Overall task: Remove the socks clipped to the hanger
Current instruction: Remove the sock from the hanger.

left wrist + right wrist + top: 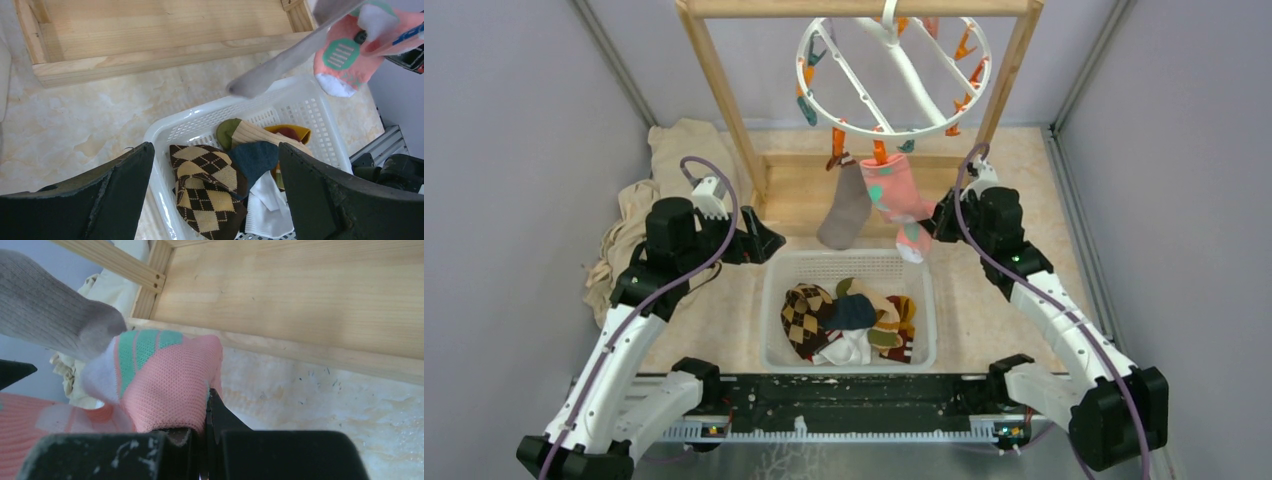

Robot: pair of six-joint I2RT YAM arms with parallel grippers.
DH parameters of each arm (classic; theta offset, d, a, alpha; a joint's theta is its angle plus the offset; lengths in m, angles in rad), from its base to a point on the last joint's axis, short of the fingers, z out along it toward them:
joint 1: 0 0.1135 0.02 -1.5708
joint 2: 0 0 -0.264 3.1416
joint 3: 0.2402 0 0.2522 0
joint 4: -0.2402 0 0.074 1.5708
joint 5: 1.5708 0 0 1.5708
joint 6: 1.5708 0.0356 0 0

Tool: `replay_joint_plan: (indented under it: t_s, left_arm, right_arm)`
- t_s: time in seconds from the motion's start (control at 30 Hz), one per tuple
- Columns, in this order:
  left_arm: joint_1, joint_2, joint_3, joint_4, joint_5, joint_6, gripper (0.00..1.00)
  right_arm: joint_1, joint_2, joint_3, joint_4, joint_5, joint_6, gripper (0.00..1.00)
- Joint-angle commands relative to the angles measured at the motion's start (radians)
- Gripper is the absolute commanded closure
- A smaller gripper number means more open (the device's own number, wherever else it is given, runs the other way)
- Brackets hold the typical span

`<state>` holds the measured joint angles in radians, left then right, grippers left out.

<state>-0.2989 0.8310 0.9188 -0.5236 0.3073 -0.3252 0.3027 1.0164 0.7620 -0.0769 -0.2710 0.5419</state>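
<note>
Pink sock [894, 195], teal-patched, hung clipped beside a grey sock [846, 210] under the white hanger [894, 75] at upper centre. The right jaws were clamped on the pink sock's lower part. The left jaws stood wide and empty by the upper-left corner of the basket [774, 300], which held loose socks [849, 320] on the worktop [984, 310].

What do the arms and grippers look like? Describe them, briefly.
The left arm and right arm have white links, bulky black joints and black bases, each with a purple cable looping along it. The left gripper and right gripper are black; their fingers are broad, matte, scuffed grey.
</note>
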Motion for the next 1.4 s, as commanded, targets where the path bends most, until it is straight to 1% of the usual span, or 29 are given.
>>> replay_joint_plan:
  t_s: [0.0,0.27,0.43,0.73,0.87,1.07,1.23,1.37]
  left_arm:
    - [0.000,-0.017,0.014,0.022,0.014,-0.003,0.01]
    - [0.000,-0.012,0.022,0.022,0.021,-0.005,0.01]
    - [0.000,-0.013,0.029,0.022,0.023,-0.006,0.01]
    - [0.000,-0.010,0.019,0.047,0.061,-0.029,0.01]
    - [-0.002,-0.012,0.018,0.085,0.092,-0.051,0.01]
    - [-0.003,-0.004,0.025,0.175,0.182,-0.080,0.01]
    - [-0.006,0.021,0.053,0.236,0.250,-0.109,0.01]
    - [-0.017,0.040,0.064,0.299,0.279,-0.152,0.01]
  right_arm:
    - [0.027,-0.033,0.079,-0.012,-0.005,-0.027,1.00]
    - [0.043,-0.062,0.091,-0.047,-0.046,-0.024,1.00]
    - [0.062,-0.074,0.069,-0.044,-0.065,-0.019,1.00]
    - [0.123,-0.100,0.027,-0.078,-0.014,-0.027,1.00]
    - [0.148,-0.108,0.017,-0.080,-0.007,-0.030,1.00]
    - [0.152,-0.112,0.010,-0.080,-0.039,-0.042,1.00]
    - [0.153,-0.134,0.030,-0.133,0.036,-0.065,1.00]
    - [0.167,-0.145,0.043,-0.151,0.090,-0.080,1.00]
